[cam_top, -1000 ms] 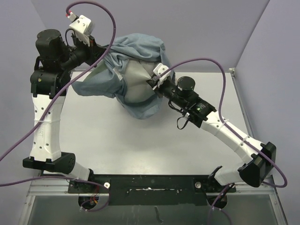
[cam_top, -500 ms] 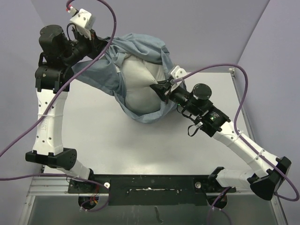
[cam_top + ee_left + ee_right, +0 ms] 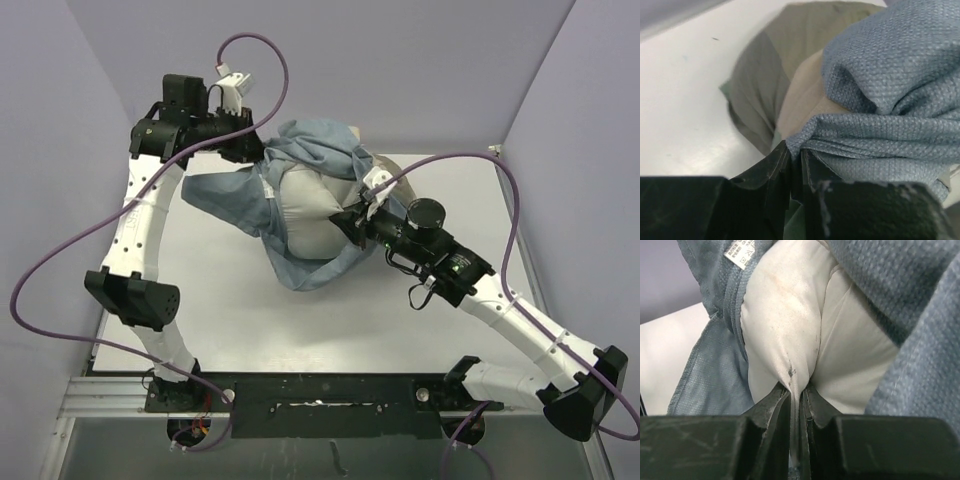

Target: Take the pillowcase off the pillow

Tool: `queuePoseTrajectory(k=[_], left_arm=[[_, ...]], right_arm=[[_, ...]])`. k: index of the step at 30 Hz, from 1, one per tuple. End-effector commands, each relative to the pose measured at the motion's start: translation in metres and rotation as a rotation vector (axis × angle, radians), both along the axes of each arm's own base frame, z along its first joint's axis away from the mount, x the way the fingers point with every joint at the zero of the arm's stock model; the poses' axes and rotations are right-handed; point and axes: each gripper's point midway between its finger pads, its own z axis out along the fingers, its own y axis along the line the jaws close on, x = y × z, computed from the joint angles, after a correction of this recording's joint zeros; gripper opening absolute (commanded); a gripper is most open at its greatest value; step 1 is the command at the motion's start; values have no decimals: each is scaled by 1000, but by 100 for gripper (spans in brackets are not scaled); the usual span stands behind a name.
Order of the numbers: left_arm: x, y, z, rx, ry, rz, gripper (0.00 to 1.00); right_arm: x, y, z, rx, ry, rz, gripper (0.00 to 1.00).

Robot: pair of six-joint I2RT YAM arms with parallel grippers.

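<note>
Table: the white table [image 3: 220, 300] is matte, with a dark rail [image 3: 330, 392] across its near edge where my bases are bolted.
Room: plain lavender-grey walls [image 3: 430, 60] close in behind and on both sides.
Pillowcase: the pillowcase [image 3: 312, 150] shows its blue-grey reverse. It is bunched over the pillow's far end, and it wraps under the near end down to the table.
Pillow: the off-white pillow [image 3: 305, 205] bulges out of the cover's opening, over the far half of the table between my two arms.
Left end effector [image 3: 795, 155]: clamped tight on a gathered fold of the blue-grey pillowcase at its far left.
Right end effector [image 3: 799, 395]: pinched closed on a ridge of the pillow's own off-white cloth, on its right side.
Overhead view only: both arms whole, and purple cables [image 3: 60, 262] looping around them.
Left wrist view: olive-grey and beige panels of the cover's outer face, seen against the table.
Right wrist view: a white care label [image 3: 740, 252] at the cover's hem, and small dark smudges on the pillow just above my fingers.
</note>
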Motion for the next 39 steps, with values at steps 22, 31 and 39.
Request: queuePoseTrajectory(k=[22, 31, 39], left_arm=[[-99, -116, 31, -383, 397, -426, 0], [-114, -126, 56, -376, 310, -454, 0], [-129, -131, 75, -375, 265, -489, 0]], right_arm=[[-69, 30, 33, -426, -194, 294, 75], [-80, 36, -19, -490, -195, 225, 76], [-37, 3, 6, -493, -334, 17, 90]])
